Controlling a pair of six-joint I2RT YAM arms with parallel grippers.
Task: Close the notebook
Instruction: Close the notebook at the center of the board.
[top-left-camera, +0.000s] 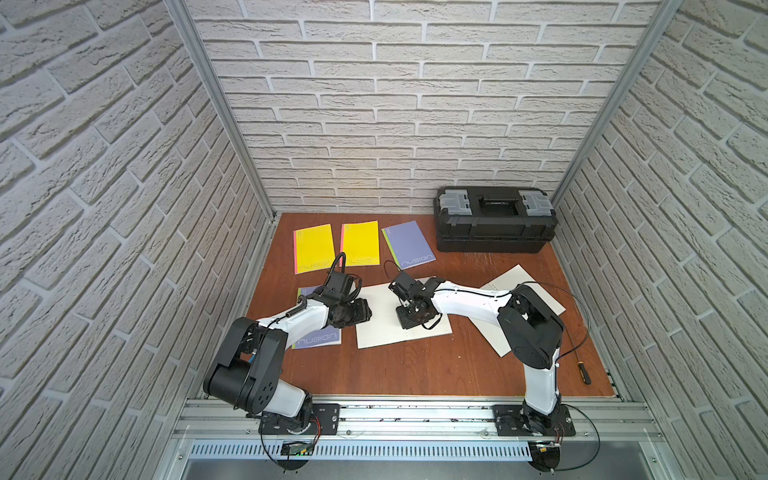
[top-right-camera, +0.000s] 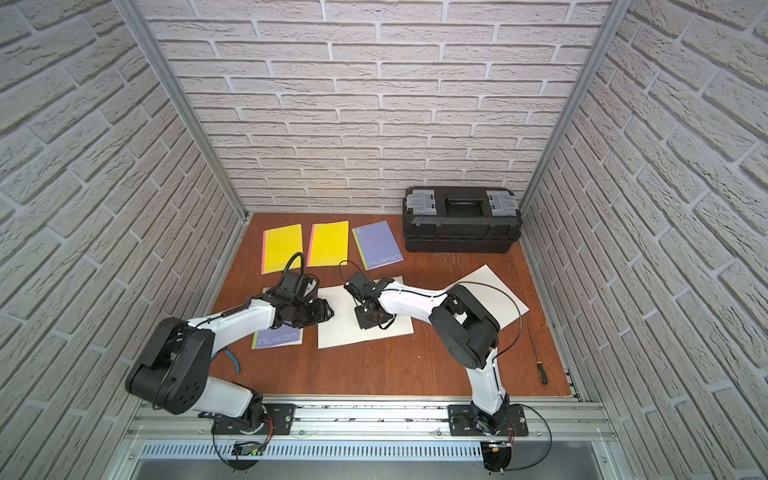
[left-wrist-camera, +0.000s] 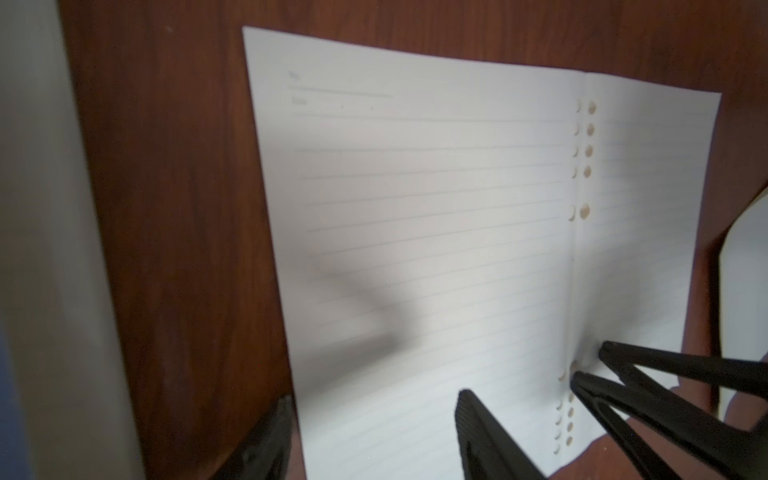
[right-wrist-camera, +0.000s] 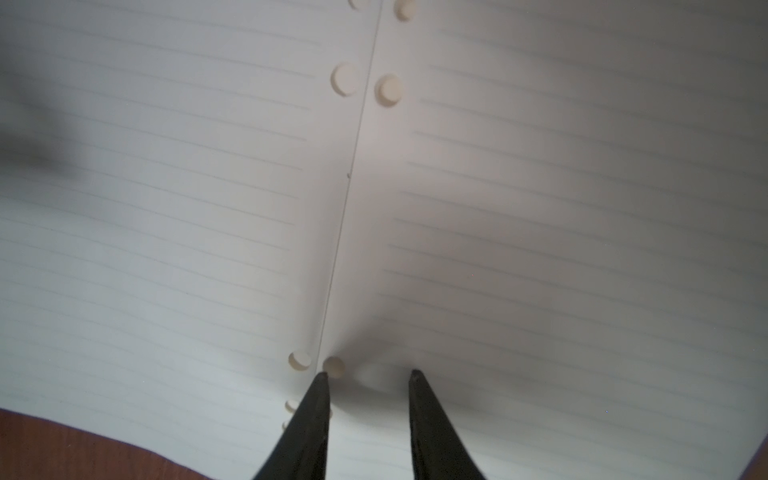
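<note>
The notebook (top-left-camera: 384, 332) lies open and flat in the middle of the table (top-left-camera: 415, 374), lined white pages up. My right gripper (right-wrist-camera: 369, 373) points down at it, its two fingers a little parted with nothing between them, tips on the page just beside the spine crease and the punched holes. My left gripper (left-wrist-camera: 374, 397) sits low at the notebook's edge on my left side, fingers spread wide and empty — one over bare wood, one over the paper.

White lined notebook (top-left-camera: 384, 332), red-brown table (top-left-camera: 415, 374)
</note>
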